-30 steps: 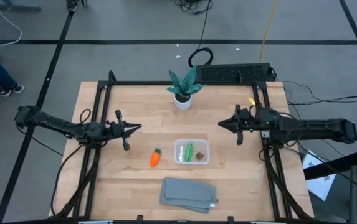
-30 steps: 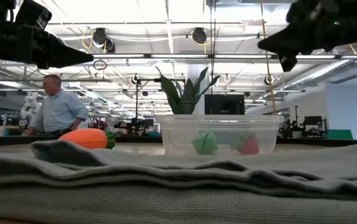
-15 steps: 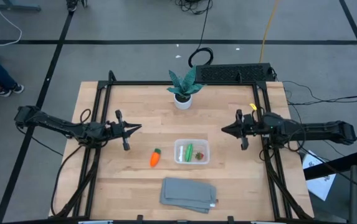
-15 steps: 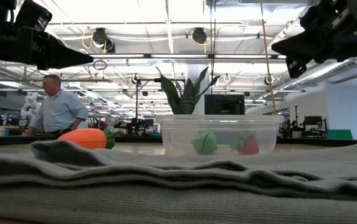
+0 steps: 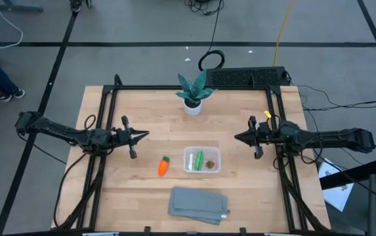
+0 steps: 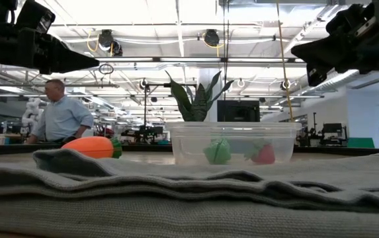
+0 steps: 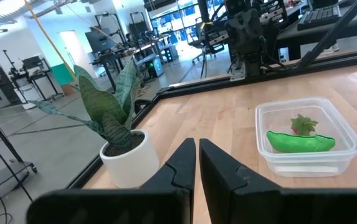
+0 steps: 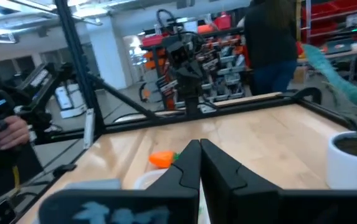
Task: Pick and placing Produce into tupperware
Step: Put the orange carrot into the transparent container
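The clear tupperware (image 5: 202, 160) stands on the wooden table, near its middle. The green pod (image 5: 199, 159) and the red berry (image 5: 209, 164) lie inside it, and both show through its wall (image 6: 235, 142) in the low view. The orange carrot (image 5: 163, 166) lies on the table just left of the container, its green top pointing toward the far edge. My left gripper (image 5: 147, 134) hovers shut, left of and beyond the carrot. My right gripper (image 5: 236, 137) hovers shut, right of and beyond the container. Both are well above the table in the low view.
A teal-leaved plant in a white pot (image 5: 193, 95) stands near the far edge. A folded grey cloth (image 5: 199, 204) lies at the near edge, in front of the container. A black frame (image 5: 109, 98) runs along the table's sides. A person (image 6: 60, 119) stands in the room behind.
My right gripper has drawn back toward the table's right edge and a little toward the near edge, staying shut. The left arm, the produce and the container have kept still.
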